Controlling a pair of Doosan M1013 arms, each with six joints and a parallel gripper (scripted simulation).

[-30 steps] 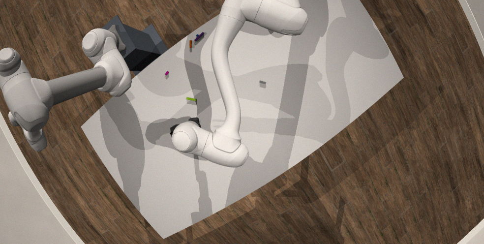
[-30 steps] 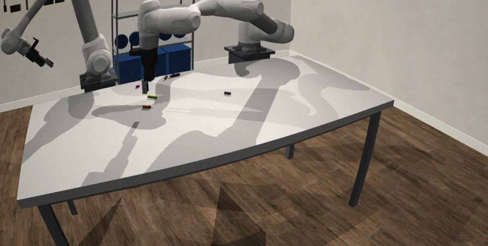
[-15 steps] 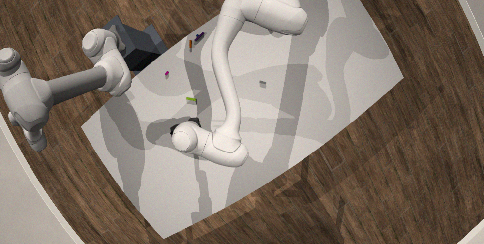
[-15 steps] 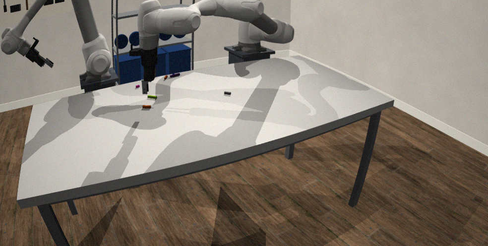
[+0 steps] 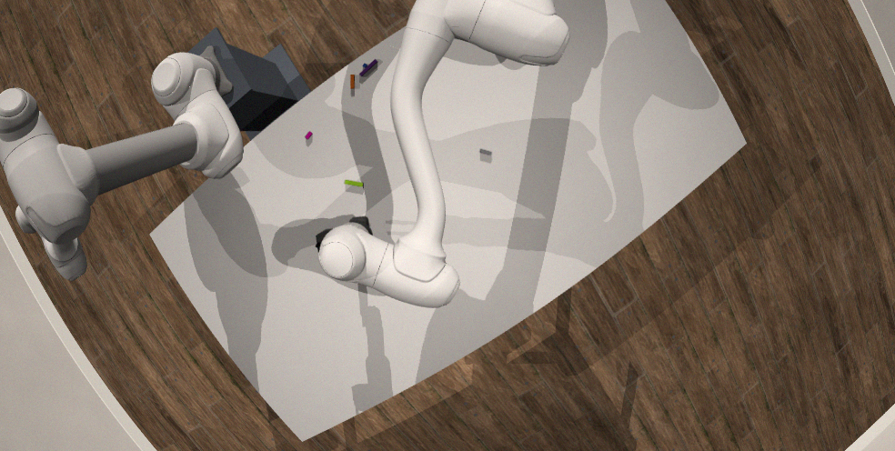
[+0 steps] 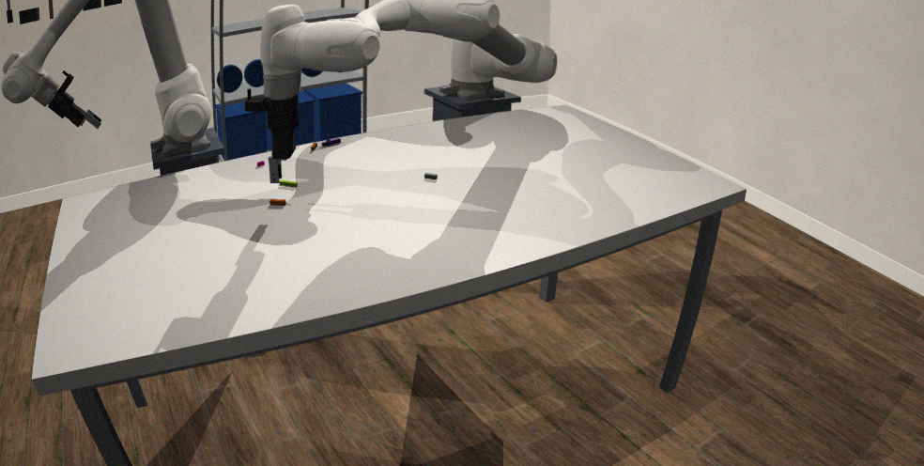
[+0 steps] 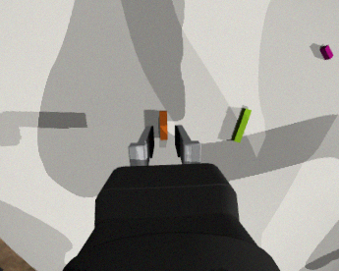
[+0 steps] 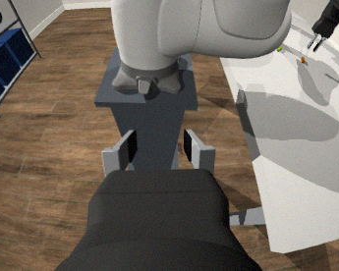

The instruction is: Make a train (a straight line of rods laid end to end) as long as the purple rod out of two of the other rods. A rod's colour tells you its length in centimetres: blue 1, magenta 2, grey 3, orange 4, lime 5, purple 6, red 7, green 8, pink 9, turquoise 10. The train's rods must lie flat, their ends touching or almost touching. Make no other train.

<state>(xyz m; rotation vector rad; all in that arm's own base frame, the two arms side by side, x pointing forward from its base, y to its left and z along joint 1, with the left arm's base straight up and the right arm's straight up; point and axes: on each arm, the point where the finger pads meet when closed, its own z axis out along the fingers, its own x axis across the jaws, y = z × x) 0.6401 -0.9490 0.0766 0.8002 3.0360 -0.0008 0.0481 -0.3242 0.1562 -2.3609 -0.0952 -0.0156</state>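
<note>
orange rod point(image 6: 277, 202) point(image 7: 163, 125) point(image 8: 303, 60): flat on table point(image 5: 476, 197) point(image 6: 388, 236) point(image 7: 18, 49) point(image 8: 303, 196), long axis up-down in left wrist view, lime rod point(image 5: 354, 183) point(image 6: 288, 183) point(image 7: 242, 126) point(image 8: 279, 48) nearby, slanted | left gripper point(image 5: 359, 222) point(image 6: 275, 171) point(image 7: 164, 142) point(image 8: 315, 44): above it, jaws partly spread | right gripper point(image 6: 94, 118) point(image 8: 160, 147): jaws wide apart

broad overlapping shadows, grainy dimness

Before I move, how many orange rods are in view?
2: one orange rod near the purple rod, one orange rod below the left end effector. Others may be hidden.
</note>
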